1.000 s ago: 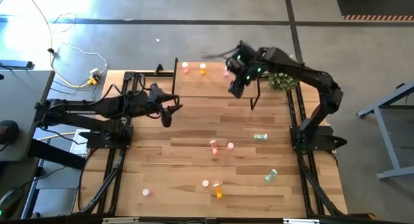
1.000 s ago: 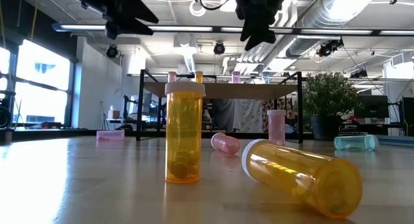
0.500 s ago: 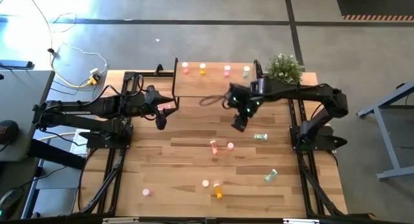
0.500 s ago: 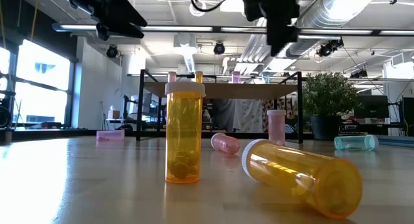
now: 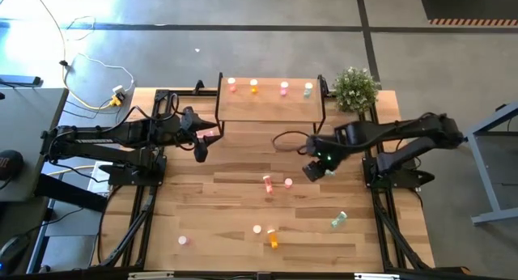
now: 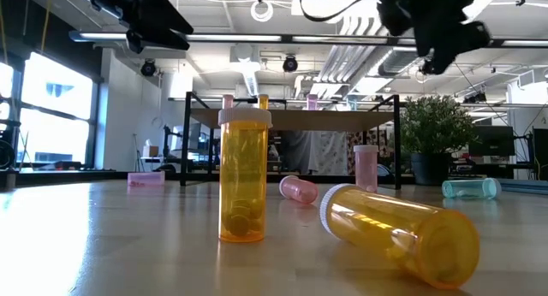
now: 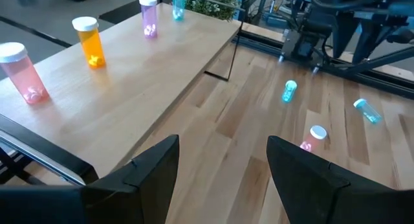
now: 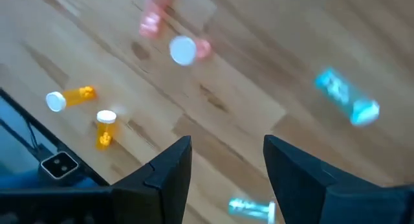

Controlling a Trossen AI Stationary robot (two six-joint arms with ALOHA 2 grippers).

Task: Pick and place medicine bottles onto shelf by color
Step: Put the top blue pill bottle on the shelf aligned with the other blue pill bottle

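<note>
Shelf (image 5: 267, 110) holds four sorted bottles while the right pincer (image 5: 312, 170), open and empty, hangs above bench (image 5: 235, 191) strays, left pincer (image 5: 202, 148) likewise.

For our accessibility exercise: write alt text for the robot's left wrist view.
Open left hand hovers near a wooden shelf holding four upright bottles: pink, orange, purple, teal. More bottles lie on the table beyond.
</note>
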